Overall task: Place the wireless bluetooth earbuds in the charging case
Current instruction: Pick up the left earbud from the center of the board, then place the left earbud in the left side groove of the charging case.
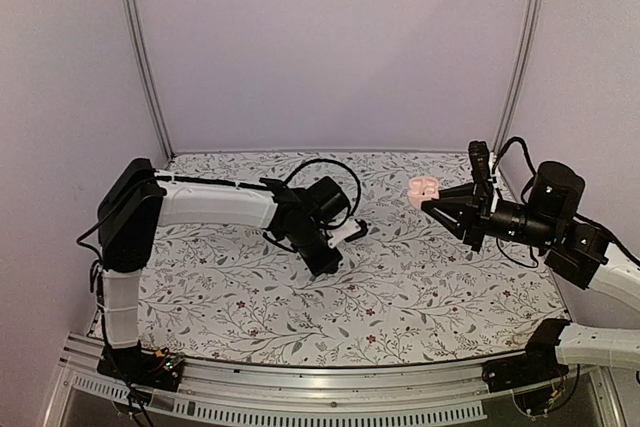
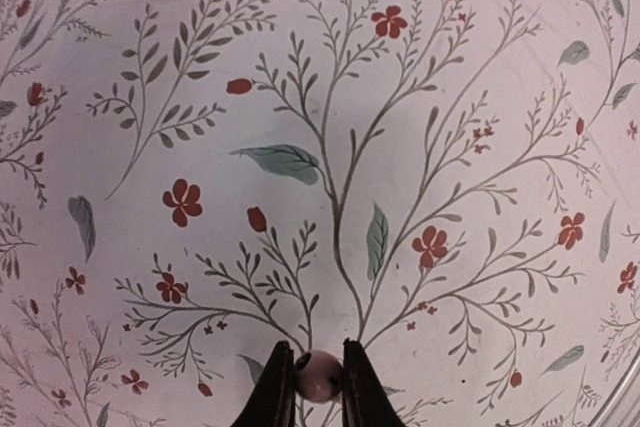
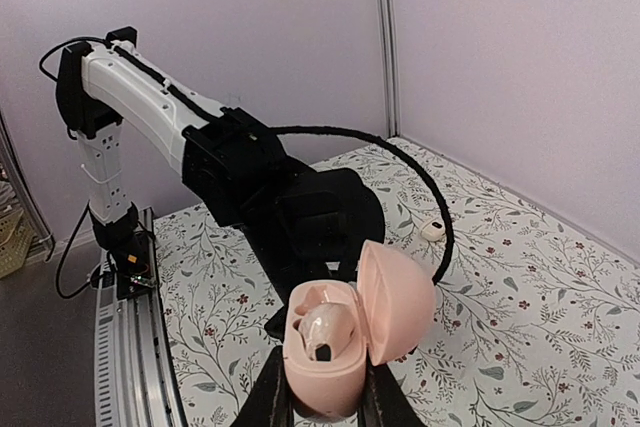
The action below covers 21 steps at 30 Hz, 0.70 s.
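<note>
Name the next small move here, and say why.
Probably lift the left gripper off the cloth toward the charging case. It is shut on an earbud, and the right gripper holds the case open, above the table.

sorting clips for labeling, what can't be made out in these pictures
- Earbud, left wrist view: only a rounded bit shows between the fingers; the rest is hidden.
- Case, right wrist view: its front wall hides part of the inside, so the bud count is unclear.
- Small pale thing, right wrist view: too small to identify.
</note>
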Each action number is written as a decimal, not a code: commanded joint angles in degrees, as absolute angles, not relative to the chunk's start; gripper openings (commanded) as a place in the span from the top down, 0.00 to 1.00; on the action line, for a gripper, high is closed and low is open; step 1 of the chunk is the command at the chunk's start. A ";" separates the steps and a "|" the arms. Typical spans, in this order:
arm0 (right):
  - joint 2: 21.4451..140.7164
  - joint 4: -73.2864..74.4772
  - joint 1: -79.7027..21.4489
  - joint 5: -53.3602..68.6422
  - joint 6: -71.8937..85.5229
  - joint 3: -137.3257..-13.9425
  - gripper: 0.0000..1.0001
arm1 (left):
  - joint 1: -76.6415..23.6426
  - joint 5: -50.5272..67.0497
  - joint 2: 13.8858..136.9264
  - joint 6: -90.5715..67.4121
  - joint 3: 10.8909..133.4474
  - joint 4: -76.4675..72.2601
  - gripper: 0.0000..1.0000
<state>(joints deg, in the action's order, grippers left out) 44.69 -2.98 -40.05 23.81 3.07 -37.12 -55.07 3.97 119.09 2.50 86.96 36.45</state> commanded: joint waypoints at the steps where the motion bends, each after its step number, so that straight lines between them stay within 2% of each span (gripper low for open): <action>1: 44.98 -4.52 -39.74 22.93 3.90 -37.44 1.00 | -52.84 3.38 112.80 1.18 84.37 29.44 0.94; 13: 47.28 -6.70 -39.72 24.49 5.46 -36.99 1.00 | -51.21 -2.52 98.49 0.16 78.39 20.59 0.95; 21: 48.74 -9.55 -39.73 28.59 6.18 -37.32 1.00 | -57.63 -9.23 86.59 4.61 77.22 12.10 0.95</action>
<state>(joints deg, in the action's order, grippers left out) 48.14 -6.02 -40.05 25.71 5.43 -37.12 -53.19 -4.84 91.92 1.50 77.80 19.51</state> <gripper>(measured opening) 0.178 0.115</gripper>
